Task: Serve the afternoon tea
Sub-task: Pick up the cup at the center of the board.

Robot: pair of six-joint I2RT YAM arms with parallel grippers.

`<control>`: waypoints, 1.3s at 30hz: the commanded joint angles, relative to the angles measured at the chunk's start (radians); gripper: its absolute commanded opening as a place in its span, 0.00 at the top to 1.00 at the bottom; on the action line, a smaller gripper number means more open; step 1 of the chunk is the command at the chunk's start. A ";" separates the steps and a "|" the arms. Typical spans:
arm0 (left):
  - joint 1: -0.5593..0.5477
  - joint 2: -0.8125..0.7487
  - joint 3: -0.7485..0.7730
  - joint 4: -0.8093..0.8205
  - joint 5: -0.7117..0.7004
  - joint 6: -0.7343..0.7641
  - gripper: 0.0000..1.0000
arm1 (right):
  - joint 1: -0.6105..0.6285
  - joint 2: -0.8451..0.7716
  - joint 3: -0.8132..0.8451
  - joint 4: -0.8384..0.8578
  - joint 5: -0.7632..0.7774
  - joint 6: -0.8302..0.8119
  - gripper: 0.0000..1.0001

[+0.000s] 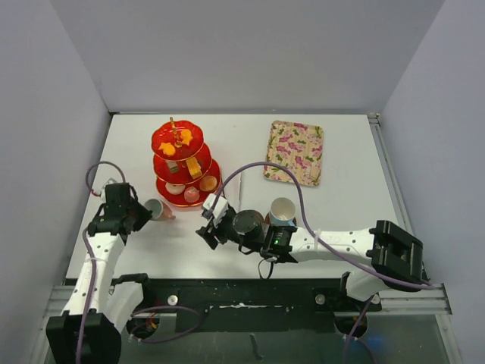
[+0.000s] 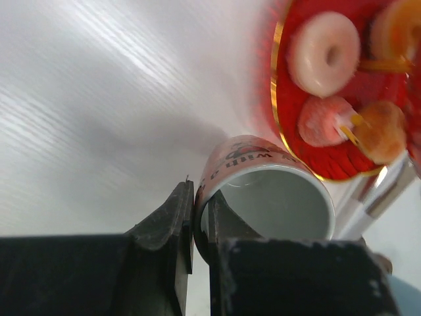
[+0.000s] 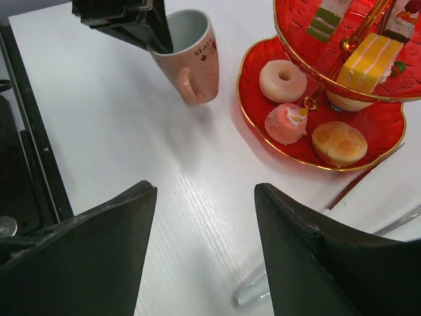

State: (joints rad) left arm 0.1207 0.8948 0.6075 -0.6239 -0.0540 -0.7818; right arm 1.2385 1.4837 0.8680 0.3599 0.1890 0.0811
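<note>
The red three-tier stand [image 1: 182, 163] with a gold handle stands at the back left and carries small cakes. Its bottom tier [image 3: 263, 108] holds a donut [image 3: 283, 80], a pink cake [image 3: 287, 123] and a bun [image 3: 339, 143]. My left gripper [image 1: 144, 212] is shut on the rim of the pink cup [image 1: 159, 208], one finger inside and one outside. In the left wrist view the gripper [image 2: 200, 220] holds the cup [image 2: 263, 191] tilted beside the stand [image 2: 329, 164]. My right gripper [image 3: 204, 191] is open and empty over the table near the stand. The light-blue cup [image 1: 283, 210] stands by the right arm. The saucers are partly hidden.
A floral mat [image 1: 294, 152] lies at the back right. A white spoon-like handle [image 3: 253, 293] and a thin red stick [image 3: 358, 181] lie on the table under the right gripper. Grey walls close in the table on three sides.
</note>
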 commanded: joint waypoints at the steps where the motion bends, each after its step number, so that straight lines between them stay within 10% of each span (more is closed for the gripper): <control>1: -0.196 -0.054 0.136 -0.056 -0.050 -0.048 1.00 | -0.004 -0.084 -0.031 0.033 -0.030 -0.078 0.38; 13: -0.704 0.090 0.314 -0.239 -0.440 -0.248 1.00 | -0.014 -0.061 -0.052 -0.027 0.052 0.058 0.42; 39: -0.852 0.088 0.332 -0.206 -0.443 -0.250 1.00 | 0.059 0.043 -0.072 0.133 0.238 0.176 0.53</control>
State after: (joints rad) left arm -0.6918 0.9882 0.8650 -0.8631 -0.4416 -1.0103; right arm 1.2846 1.5383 0.7773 0.4110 0.3820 0.2302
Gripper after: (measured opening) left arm 0.041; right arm 0.477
